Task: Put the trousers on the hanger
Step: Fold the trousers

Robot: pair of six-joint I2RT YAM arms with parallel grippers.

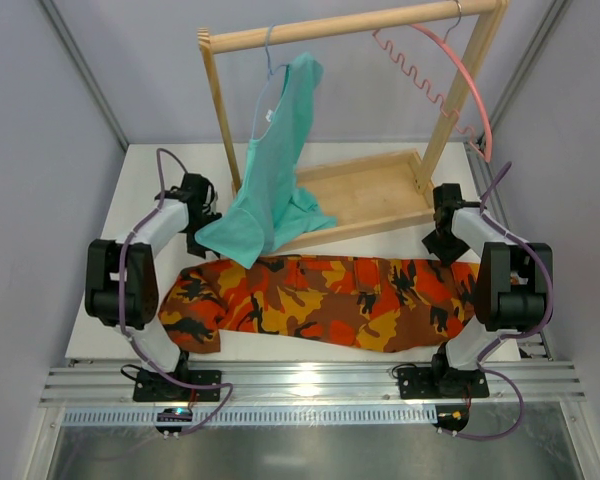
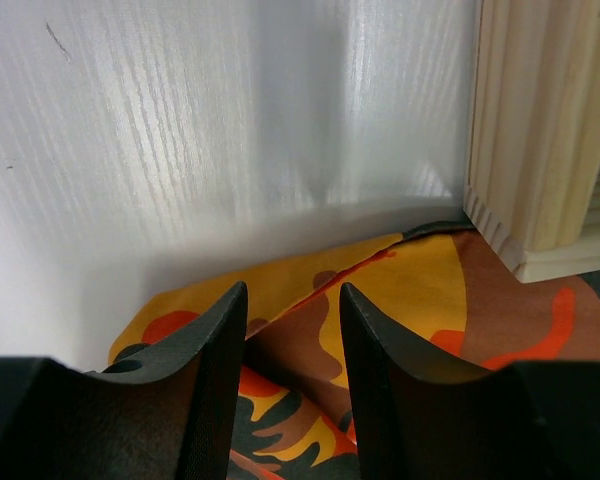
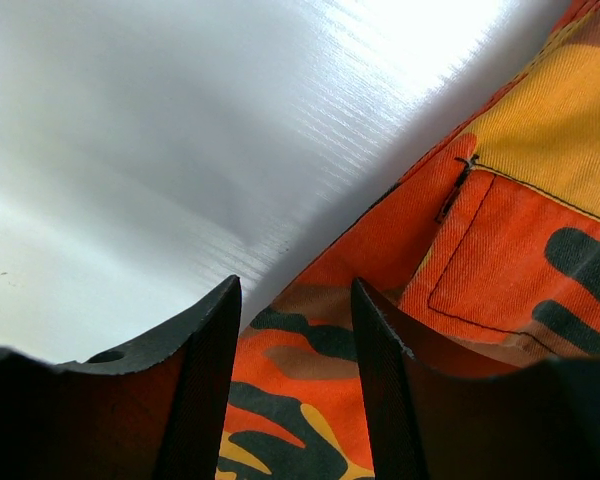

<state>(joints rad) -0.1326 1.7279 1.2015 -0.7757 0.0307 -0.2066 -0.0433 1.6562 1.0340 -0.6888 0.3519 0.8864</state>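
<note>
The camouflage trousers (image 1: 320, 300) lie flat across the front of the table, from left to right. The pink hanger (image 1: 463, 72) hangs by its metal hook from the wooden rail at the top right. My left gripper (image 1: 202, 243) is low at the trousers' far left edge. In the left wrist view it (image 2: 292, 295) is open, with a fold of the trousers (image 2: 400, 290) between the fingers. My right gripper (image 1: 442, 243) is low at the trousers' far right edge. In the right wrist view it (image 3: 295, 290) is open over the orange cloth (image 3: 500, 250).
A wooden rack (image 1: 360, 195) with a tray base stands at the back of the table. A teal garment (image 1: 275, 175) hangs from its rail on a thin hanger and drapes down to the table beside my left gripper. The rack's post (image 2: 540, 130) is just right of the left fingers.
</note>
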